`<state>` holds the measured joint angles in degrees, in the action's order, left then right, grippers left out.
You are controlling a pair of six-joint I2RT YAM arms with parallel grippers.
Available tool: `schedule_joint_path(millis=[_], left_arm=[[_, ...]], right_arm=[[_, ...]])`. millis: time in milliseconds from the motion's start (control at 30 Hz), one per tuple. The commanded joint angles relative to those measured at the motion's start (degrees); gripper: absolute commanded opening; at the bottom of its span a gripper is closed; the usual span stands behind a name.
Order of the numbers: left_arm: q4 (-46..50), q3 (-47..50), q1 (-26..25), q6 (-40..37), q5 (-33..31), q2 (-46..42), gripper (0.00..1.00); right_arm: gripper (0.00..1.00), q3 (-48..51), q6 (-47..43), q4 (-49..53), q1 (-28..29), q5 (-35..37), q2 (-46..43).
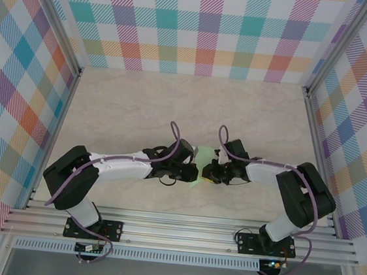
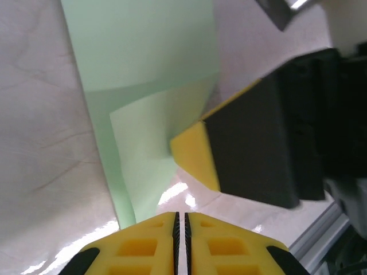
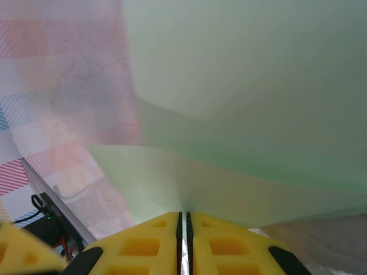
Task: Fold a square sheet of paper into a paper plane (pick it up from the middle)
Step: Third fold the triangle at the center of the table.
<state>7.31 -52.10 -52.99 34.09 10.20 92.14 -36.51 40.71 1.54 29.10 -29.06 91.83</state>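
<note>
Right end effector (image 3: 183, 215) pinching paper sheet (image 3: 246, 86), left end effector (image 2: 180, 215) closed

- And there were the left arm (image 1: 111, 166) and the right arm (image 1: 278, 174): white shells over the links, bulky black housings at the joints.
- A purple cable (image 1: 174, 133) ran along each one, curling up in a loop near the wrist.
- Black base plates (image 1: 93, 228) sat underneath.
- Up close, the left gripper (image 2: 180, 216) had yellow fingers with square recesses and black ribbed pads.
- The right gripper (image 3: 183, 216) looked just the same.
</note>
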Motion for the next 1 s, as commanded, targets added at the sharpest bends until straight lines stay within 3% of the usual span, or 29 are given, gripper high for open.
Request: schedule_joint_path(millis=[0,467,967], left_arm=[[-0.33,-0.43,-1.4,0.43,0.99,2.07,0.13],[-2.83,-2.14,-1.59,0.85,0.4,10.06,0.12],[-0.18,10.51,-1.59,5.71,-3.21,4.12,0.11]], right_arm=[[0.12,-1.06,0.07,-0.05,0.17,2.42,1.73],[0.12,-0.03,-0.01,0.7,0.1,3.92,2.1],[0.13,-0.88,-1.11,2.09,-0.46,4.24,2.76]])
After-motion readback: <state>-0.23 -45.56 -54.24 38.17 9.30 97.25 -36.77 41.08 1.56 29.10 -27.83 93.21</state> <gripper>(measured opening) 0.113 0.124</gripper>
